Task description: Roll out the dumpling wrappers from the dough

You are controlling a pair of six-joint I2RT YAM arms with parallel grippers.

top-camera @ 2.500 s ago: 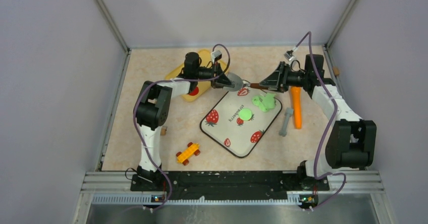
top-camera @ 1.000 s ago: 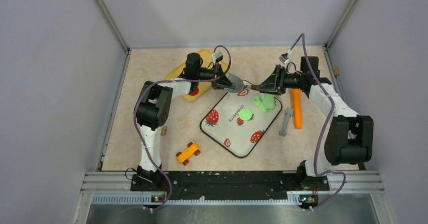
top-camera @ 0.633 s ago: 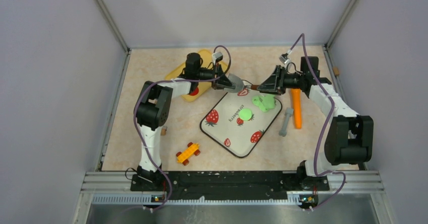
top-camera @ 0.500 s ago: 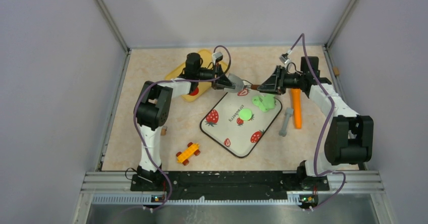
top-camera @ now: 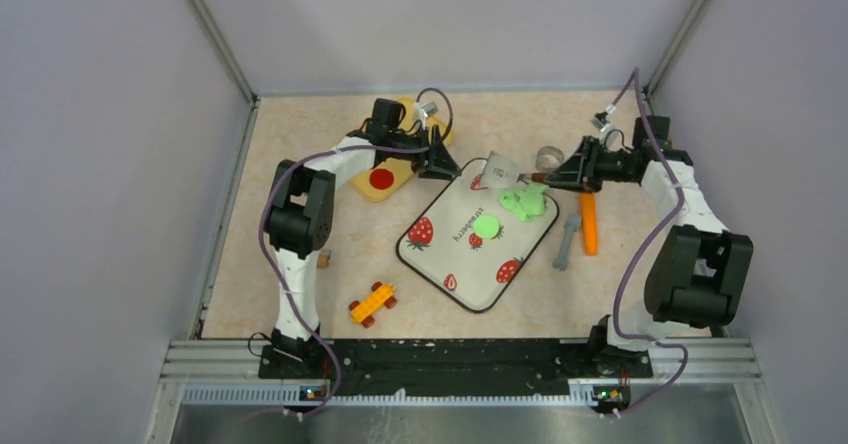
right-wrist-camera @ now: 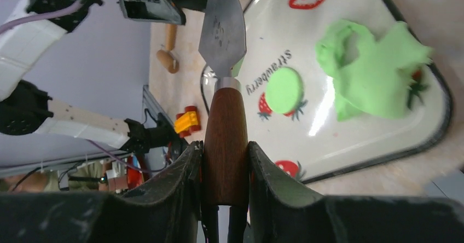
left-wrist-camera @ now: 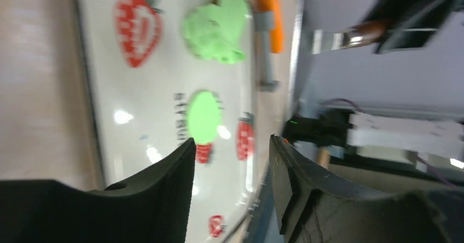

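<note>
Green dough (top-camera: 525,202) lies ragged at the two o'clock corner of the tray (top-camera: 470,267), and one flat dumpling wrapper (top-camera: 487,227) lies near the tray's centre, so both are within easy reach of either arm. The right pincer (right-wrist-camera: 225,152) pinches a palette knife (right-wrist-camera: 221,29) by its wooden handle, blade aimed over the tray, probably to cut or lift dough. The left pincer (left-wrist-camera: 231,142) hangs spread and empty off the tray's ten o'clock edge, leaving the knife room.
</note>
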